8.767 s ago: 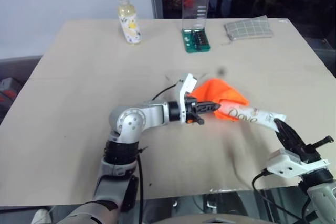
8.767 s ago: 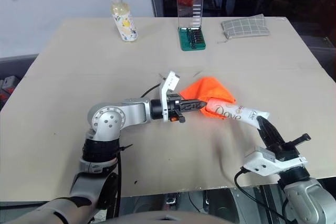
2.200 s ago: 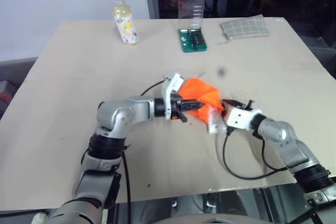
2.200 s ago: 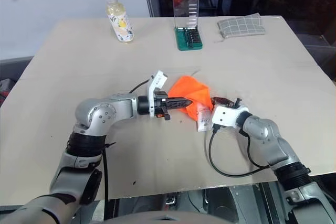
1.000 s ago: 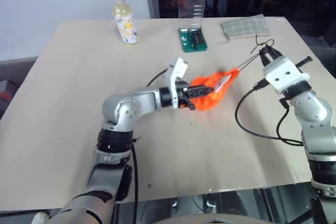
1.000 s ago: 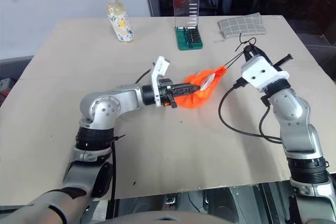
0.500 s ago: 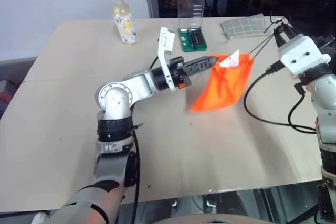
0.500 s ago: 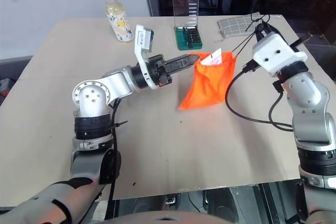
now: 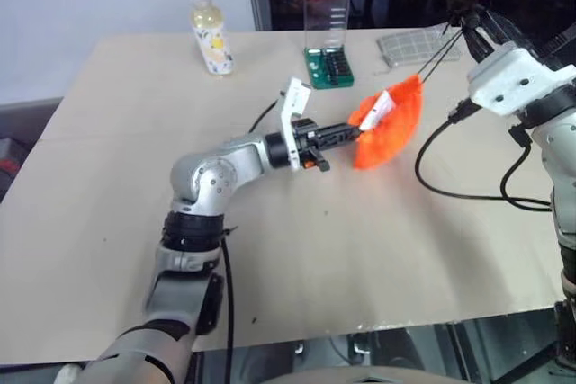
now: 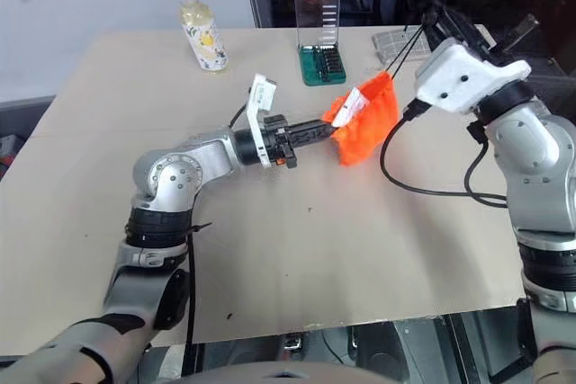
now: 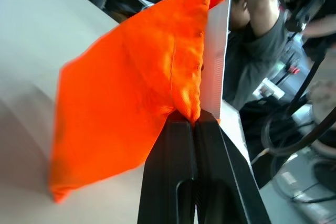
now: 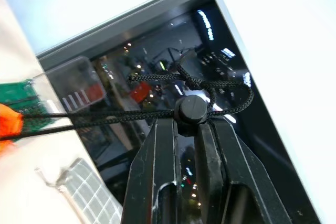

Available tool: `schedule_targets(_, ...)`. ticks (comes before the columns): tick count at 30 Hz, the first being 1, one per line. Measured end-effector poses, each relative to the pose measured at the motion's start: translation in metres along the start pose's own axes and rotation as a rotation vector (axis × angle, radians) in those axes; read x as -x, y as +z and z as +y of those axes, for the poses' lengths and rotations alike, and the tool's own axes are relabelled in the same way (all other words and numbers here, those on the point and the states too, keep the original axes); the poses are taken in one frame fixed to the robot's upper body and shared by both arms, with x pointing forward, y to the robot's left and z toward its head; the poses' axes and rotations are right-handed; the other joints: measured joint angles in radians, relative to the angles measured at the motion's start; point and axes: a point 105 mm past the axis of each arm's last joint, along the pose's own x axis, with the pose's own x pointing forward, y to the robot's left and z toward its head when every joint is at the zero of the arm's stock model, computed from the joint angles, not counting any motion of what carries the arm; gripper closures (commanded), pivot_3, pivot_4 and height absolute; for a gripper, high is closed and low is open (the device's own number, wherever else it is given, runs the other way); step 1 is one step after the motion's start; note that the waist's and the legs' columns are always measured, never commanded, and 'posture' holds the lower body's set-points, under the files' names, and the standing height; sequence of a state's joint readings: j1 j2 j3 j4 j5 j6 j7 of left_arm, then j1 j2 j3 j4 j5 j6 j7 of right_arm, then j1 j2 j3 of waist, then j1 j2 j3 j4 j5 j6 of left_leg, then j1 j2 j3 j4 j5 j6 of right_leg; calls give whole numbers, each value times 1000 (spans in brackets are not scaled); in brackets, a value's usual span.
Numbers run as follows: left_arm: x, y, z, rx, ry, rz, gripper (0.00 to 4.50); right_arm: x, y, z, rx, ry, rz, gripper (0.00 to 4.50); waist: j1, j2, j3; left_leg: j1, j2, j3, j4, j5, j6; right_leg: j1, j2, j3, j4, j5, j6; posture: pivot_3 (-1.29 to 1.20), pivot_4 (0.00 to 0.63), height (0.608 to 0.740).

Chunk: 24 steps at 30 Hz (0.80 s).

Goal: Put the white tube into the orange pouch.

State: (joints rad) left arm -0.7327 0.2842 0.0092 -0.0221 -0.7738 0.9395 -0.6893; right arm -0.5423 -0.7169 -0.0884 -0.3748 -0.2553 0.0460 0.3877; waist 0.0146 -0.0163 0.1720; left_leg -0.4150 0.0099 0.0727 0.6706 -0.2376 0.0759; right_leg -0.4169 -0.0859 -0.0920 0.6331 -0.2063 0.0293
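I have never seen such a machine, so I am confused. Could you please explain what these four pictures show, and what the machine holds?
This is a robot with two arms, standing at a table. Two pictures come from cameras in its head, looking down over the arms. The other two come from a camera on each wrist, looking along that arm's two black fingers.

The left gripper is shut on the edge of the orange pouch, which hangs lifted above the table. The white tube sticks out of the pouch's mouth. The right gripper is shut on the cord of the pouch, pulling it tight.

At the far side of the table stand a yellowish bottle, a green tool case and a grey checked pouch.
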Motion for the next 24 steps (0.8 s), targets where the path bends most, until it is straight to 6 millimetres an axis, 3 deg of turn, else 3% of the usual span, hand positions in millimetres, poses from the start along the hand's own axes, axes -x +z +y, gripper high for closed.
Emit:
schedule_targets(2,0,1,3,16,4,-16,3644,-1,1,-1,-6,-6,-3,4500,1,0,0,0,0,-1,0,0,0,0,0,-1,0,0,0,0,150,740)
schedule_targets(4,2,4,5,9,8,-28,2805,-1,0,1,-12,-1,2,4500,0,0,0,-1,0,-1,0,0,0,0,0,-1,0,0,0,0,150,740)
schedule_targets(5,3,6,5,-2,11,-36,2167,-1,0,1,-14,-2,2,4500,0,0,0,0,0,0,0,0,0,0,0,-1,0,0,-1,0,150,740)
schedule_targets(6,3,6,5,-5,11,-38,2068,-1,0,1,-15,-2,3,4500,0,0,0,-1,0,0,0,0,0,0,0,-1,0,1,-1,0,150,740)
schedule_targets(15,12,21,-4,-23,-89,-109,2068,-1,-1,2,-17,2,10,4500,0,0,0,-1,0,0,0,0,0,0,0,-1,0,0,0,0,150,740)
schedule_targets(18,10,48,-9,-78,-116,-171,2068,-3,1,-1,-14,-1,2,4500,1,0,1,-1,0,-1,0,0,0,0,1,-2,0,0,1,0,150,740)
schedule_targets(21,0,87,-22,-154,-169,-265,2068,-6,4,0,2,24,-13,4500,1,0,1,-1,-2,-1,0,0,0,0,2,-2,-1,0,1,0,150,740)
schedule_targets(24,-13,106,-28,-186,-192,-322,2068,-17,16,-19,25,-26,-55,4500,0,0,1,-1,-2,-1,0,0,0,0,4,-1,-1,0,1,0,150,740)
